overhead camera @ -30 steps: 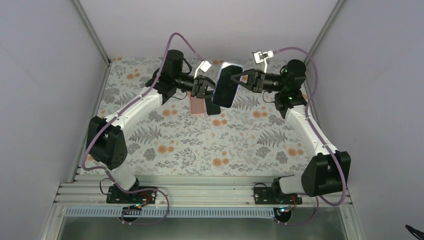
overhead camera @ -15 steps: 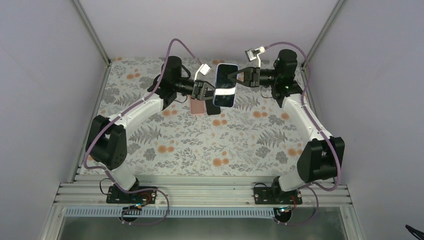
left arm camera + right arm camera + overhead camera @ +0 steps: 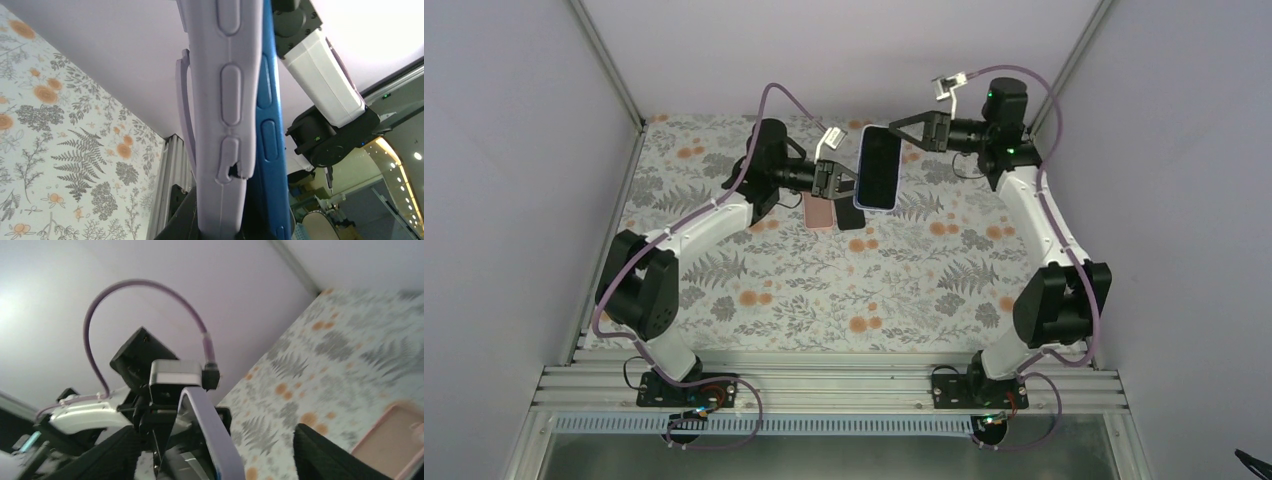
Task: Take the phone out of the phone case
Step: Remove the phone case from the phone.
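Closest to the arms' bases is a ridged silver metal rail [image 3: 824, 385]. Past it lies the table with its cloth of grey ferns and orange flowers [image 3: 844, 290].

Farther out on the cloth lies a flat pink rectangle with a raised rim [image 3: 818, 212]. A dark flat shape [image 3: 851, 217] sits just beside it. I cannot tell what that one is.

Above those two things, up in the air, the left gripper [image 3: 844, 181] holds the soft lilac phone case [image 3: 227, 100]. Its jaws are squeezed tight on the case's lower end. The case stands on its edge. The thin blue phone [image 3: 269, 135] is in the case and not out of it yet. In the left wrist view the phone's blue side runs right along the case's lilac side, touching it. Long button bumps show on both sides.

A bit farther back is the right gripper [image 3: 902, 136], near the top corner of the phone. Its jaws are spread wide and hold nothing. In the right wrist view its black fingers [image 3: 325, 455] stand well apart. The lilac edge of the case rises between them, with a gap on each side.

Behind it all is the plain pale wall [image 3: 844, 50].
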Tool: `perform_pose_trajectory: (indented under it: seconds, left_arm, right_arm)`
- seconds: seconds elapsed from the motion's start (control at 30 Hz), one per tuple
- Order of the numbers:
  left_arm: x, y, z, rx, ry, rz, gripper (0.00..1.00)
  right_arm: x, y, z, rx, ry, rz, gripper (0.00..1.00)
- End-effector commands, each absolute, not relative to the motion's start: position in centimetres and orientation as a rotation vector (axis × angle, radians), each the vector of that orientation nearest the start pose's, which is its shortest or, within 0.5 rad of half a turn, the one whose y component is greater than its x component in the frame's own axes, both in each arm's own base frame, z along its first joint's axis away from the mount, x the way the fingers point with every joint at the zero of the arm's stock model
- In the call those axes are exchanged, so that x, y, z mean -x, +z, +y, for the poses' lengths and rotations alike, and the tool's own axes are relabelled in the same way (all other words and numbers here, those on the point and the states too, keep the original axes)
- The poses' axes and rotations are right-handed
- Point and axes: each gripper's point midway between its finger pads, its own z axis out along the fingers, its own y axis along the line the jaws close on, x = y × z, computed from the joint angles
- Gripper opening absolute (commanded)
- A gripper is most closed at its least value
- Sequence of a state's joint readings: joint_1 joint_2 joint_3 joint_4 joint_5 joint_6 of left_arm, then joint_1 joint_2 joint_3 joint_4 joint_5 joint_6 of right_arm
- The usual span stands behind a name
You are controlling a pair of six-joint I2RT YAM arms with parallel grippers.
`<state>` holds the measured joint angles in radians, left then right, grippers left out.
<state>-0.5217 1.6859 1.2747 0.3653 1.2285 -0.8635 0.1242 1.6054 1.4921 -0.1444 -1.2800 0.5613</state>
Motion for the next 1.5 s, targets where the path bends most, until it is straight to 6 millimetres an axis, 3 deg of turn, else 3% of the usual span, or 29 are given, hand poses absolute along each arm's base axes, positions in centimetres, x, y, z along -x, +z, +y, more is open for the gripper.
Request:
perform_pose_trajectory:
  seconds: [0.0, 0.07, 0.17, 0.37, 0.57, 0.8, 1.0, 1.1, 1.47]
  left_arm:
    - [-30.6, 33.2, -35.0, -0.788, -1.908, 1.815, 0.02]
    - [-31.3, 32.7, -34.9, -0.745, -1.901, 1.847, 0.02]
    - [-32.5, 31.8, -34.6, -0.665, -1.881, 1.912, 0.02]
    - [-34.9, 30.2, -33.6, -0.453, -1.82, 2.048, 0.02]
    - [-37.0, 28.8, -32.2, -0.256, -1.752, 2.148, 0.02]
    - [-38.0, 26.5, -30.7, -0.026, -1.787, 2.233, 0.02]
    - [-37.9, 25.4, -30.0, 0.104, -1.86, 2.262, 0.02]
    - [-37.9, 25.5, -30.0, 0.12, -1.882, 2.26, 0.03]
    - [-37.8, 24.8, -29.9, 0.148, -1.886, 2.276, 0.03]
  right_arm:
    - [-39.3, 39.0, 19.6, 0.576, 1.379, 1.835, 0.8]
    - [-39.5, 39.4, 19.2, 0.585, 1.284, 1.826, 0.89]
    - [-39.8, 39.8, 18.5, 0.591, 1.136, 1.81, 0.95]
    - [-39.9, 40.0, 17.8, 0.63, 0.874, 1.788, 0.98]
    - [-39.0, 37.8, 19.6, 0.717, 0.7, 1.811, 0.97]
    - [-36.9, 35.1, 22.9, 0.836, 0.542, 1.804, 0.96]
    - [-36.1, 32.6, 25.2, 0.915, 0.304, 1.776, 0.92]
    - [-35.8, 31.6, 26.3, 0.944, 0.218, 1.752, 0.84]
    - [-36.2, 29.7, 28.9, 1.001, 0.063, 1.693, 0.71]
